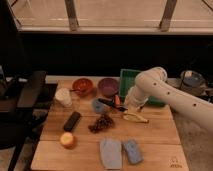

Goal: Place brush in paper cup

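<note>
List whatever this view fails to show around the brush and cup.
Camera view:
- The gripper, beside the green tray, is shut on the brush: contact spot hidden by the white arm.
- Brush tip over the small blue cup: touching or clear, too blurred to tell.
- The paper cup: inside hidden by its rim.
- Green tray: contents mostly covered by the arm.

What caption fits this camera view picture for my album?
Robot's gripper, jaws shut on the brush, holds it by the blue cup, right of the paper cup.
</note>
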